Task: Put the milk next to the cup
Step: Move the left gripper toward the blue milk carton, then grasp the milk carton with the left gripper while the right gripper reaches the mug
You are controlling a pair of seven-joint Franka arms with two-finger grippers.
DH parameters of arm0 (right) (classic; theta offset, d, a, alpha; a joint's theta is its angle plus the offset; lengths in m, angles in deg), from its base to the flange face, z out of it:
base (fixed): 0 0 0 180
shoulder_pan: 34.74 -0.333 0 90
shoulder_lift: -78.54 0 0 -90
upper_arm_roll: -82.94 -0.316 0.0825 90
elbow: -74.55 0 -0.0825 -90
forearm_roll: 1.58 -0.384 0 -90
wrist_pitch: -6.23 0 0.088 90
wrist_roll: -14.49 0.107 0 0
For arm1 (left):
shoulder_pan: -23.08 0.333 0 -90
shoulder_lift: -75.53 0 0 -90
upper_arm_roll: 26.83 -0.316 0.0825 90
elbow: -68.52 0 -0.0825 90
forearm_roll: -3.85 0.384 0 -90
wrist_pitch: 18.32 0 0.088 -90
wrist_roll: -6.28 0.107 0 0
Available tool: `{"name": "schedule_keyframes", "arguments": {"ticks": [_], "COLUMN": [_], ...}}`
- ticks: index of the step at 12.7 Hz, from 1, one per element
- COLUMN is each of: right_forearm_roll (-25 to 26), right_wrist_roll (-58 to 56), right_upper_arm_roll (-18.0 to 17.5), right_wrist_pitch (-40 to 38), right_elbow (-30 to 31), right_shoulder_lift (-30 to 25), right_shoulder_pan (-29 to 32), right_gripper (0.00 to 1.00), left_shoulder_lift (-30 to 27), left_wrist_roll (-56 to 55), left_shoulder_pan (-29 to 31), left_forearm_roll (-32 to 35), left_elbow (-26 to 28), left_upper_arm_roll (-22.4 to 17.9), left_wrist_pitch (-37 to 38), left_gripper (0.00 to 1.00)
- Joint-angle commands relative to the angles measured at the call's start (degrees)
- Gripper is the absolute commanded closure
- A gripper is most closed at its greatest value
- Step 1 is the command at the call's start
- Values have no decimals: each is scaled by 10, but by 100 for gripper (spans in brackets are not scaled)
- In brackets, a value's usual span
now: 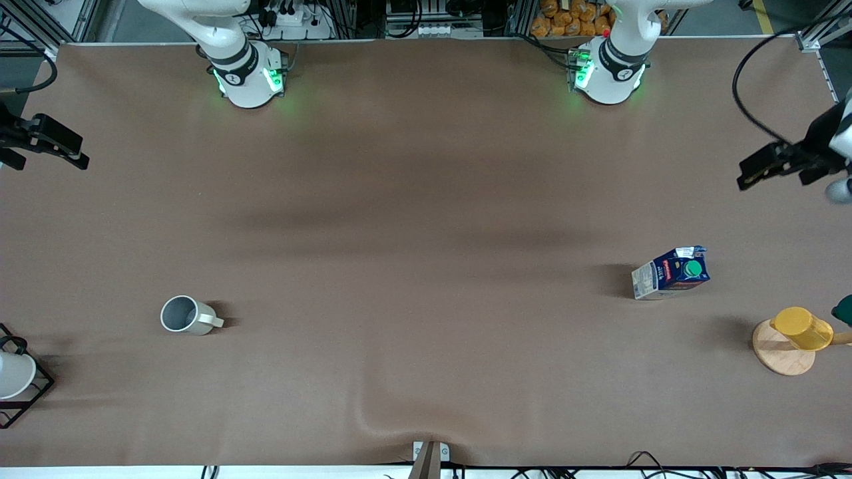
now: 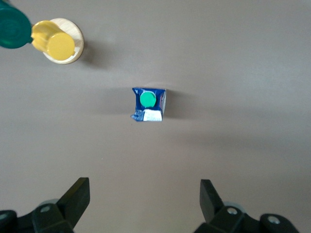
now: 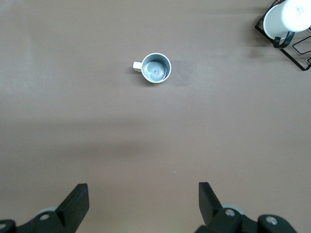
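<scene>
The milk [image 1: 672, 273] is a dark blue carton with a green cap, standing on the table toward the left arm's end. It also shows from above in the left wrist view [image 2: 149, 104]. The cup [image 1: 181, 314] is a grey-white mug with a small handle, standing toward the right arm's end, and it shows in the right wrist view [image 3: 156, 68]. My left gripper [image 1: 755, 171] [image 2: 145, 201] is open and empty, high over bare table at its end. My right gripper [image 1: 63, 150] [image 3: 144, 201] is open and empty, high over bare table at its end.
A yellow cup [image 1: 802, 328] hangs on a wooden mug stand beside a dark green object [image 1: 844, 309], nearer the front camera than the milk. A white cup [image 1: 13, 374] sits in a black wire rack [image 1: 20, 399] at the right arm's end.
</scene>
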State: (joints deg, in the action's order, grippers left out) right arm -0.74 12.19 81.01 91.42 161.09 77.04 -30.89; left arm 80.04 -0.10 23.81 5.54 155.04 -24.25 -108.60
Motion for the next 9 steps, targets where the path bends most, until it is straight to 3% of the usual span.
{"name": "schedule_keyframes", "arguments": {"ticks": [1,6,9], "right_forearm_roll": [-3,0,-1], "right_wrist_roll": [10,9,9], "right_upper_arm_roll": [-10,-7,-7], "right_wrist_pitch": [4,7,7], "right_elbow": [5,5,5], "right_shoulder_lift": [-5,-3,-3], "right_shoulder_pan": [13,17,16], "right_gripper": [0,0,0], "left_shoulder_lift": [53,108,127], "left_wrist_roll": [8,6,6], "left_shoulder_pan": [8,22,27], "left_forearm_roll": [14,11,11], "left_elbow": [-1,71,88], "left_upper_arm_roll": [0,1,1], "left_wrist_pitch": [-44,-182,-204], "left_gripper": [0,0,0]}}
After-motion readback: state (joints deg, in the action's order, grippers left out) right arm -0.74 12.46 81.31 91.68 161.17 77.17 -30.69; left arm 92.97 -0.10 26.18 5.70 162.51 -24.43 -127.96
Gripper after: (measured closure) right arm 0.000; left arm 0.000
